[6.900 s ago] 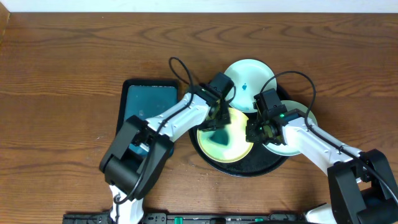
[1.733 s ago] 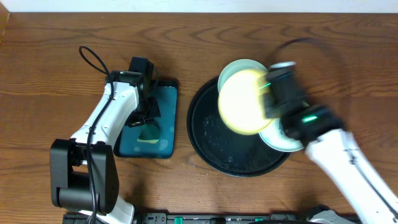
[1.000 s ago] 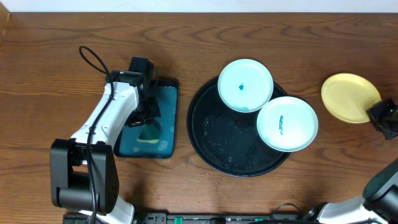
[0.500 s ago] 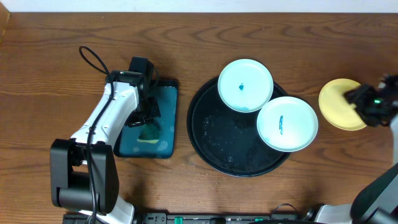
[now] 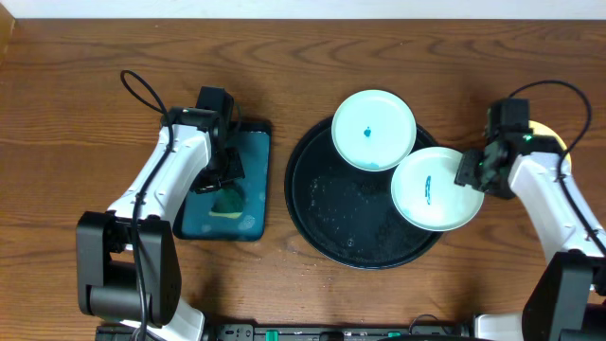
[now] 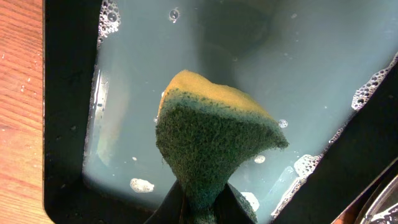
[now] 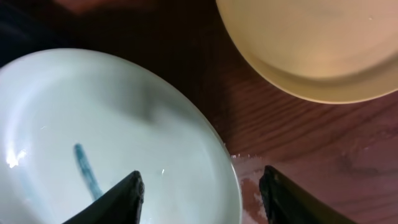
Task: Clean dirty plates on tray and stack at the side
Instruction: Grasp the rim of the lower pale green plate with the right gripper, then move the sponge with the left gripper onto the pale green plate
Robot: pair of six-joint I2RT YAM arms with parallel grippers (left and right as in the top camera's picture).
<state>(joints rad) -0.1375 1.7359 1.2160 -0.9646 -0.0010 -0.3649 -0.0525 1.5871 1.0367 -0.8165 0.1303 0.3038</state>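
The round black tray point(image 5: 341, 213) holds two mint plates. The back plate point(image 5: 373, 130) has a blue dot. The front-right plate point(image 5: 431, 194) point(image 7: 124, 124) has a blue streak. My right gripper point(image 5: 471, 172) point(image 7: 202, 199) is open, with its fingers on either side of this plate's right rim and nothing held. The yellow plate point(image 7: 311, 50) lies on the wood just beyond; in the overhead view my right arm mostly covers it. My left gripper point(image 5: 225, 185) point(image 6: 202, 208) is shut on a green and yellow sponge point(image 6: 214, 137) over the soapy water.
A rectangular teal tray point(image 5: 204, 227) of soapy water lies to the left of the black tray, under my left arm. A cable loops up behind each arm. Small water drops point(image 7: 249, 165) sit on the wood beside the streaked plate.
My right gripper let go of the yellow plate on the table at the right. It then moved left, open, to the streaked mint plate's rim. The left arm has carried the sponge from the plates to over the soapy water.
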